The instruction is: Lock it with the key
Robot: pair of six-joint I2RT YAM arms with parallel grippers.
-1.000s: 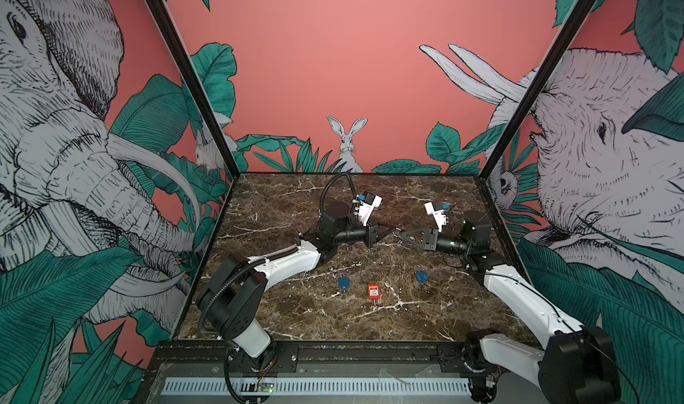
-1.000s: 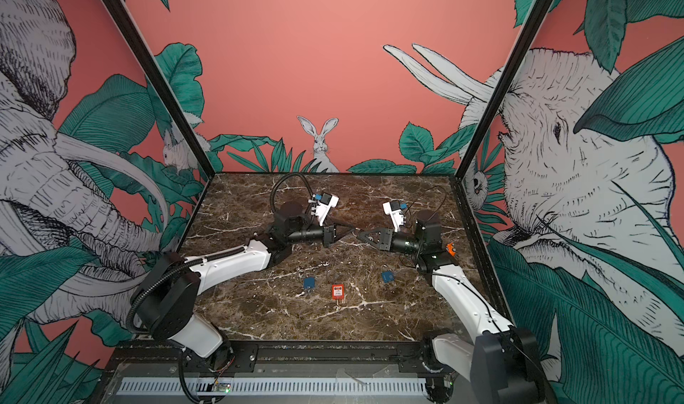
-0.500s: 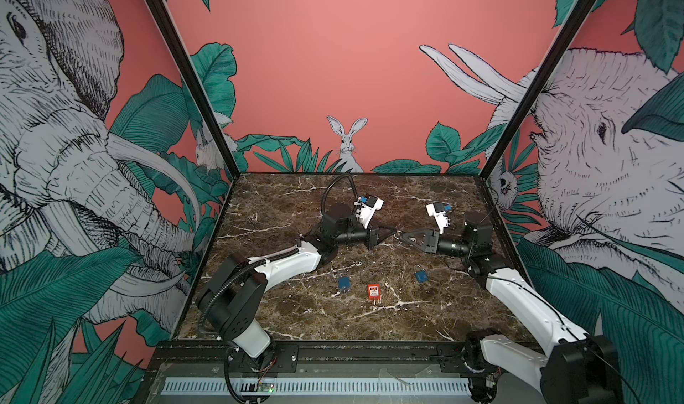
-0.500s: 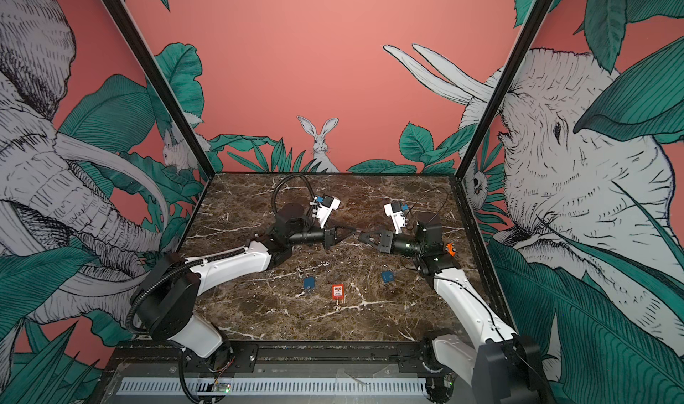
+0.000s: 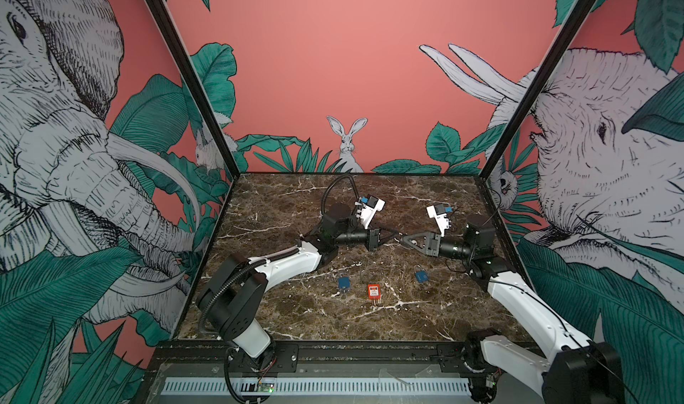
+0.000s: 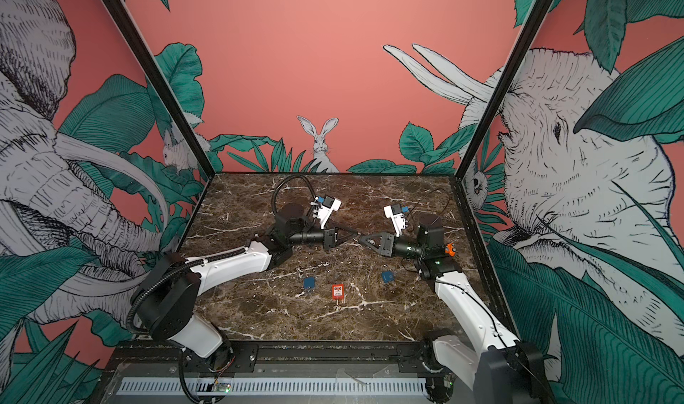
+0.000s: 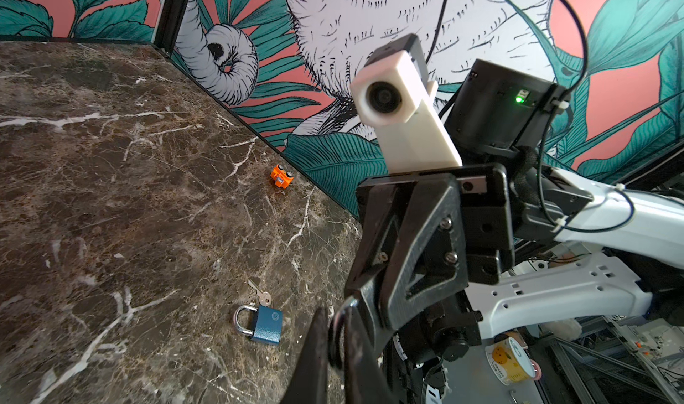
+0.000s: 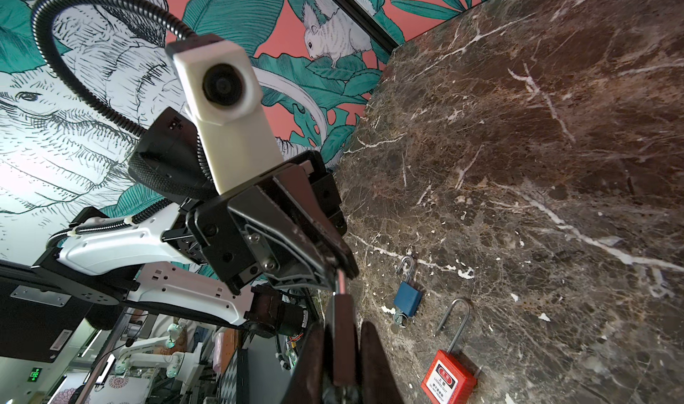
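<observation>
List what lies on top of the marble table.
A blue padlock, a second blue padlock, a red padlock and a small orange piece. The table beneath the arms is covered.

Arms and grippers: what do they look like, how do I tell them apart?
The left arm and right arm have white shells and black joints. The left gripper and right gripper are black, with tapering fingers, triangular cut-outs and a white camera block above. The left carries a ribbed black hose; the right a thin black cable and a green light.

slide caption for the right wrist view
One dark lock gripped by right hand and left hand; blue padlock and red padlock lie with shackles open on the marble table
</observation>
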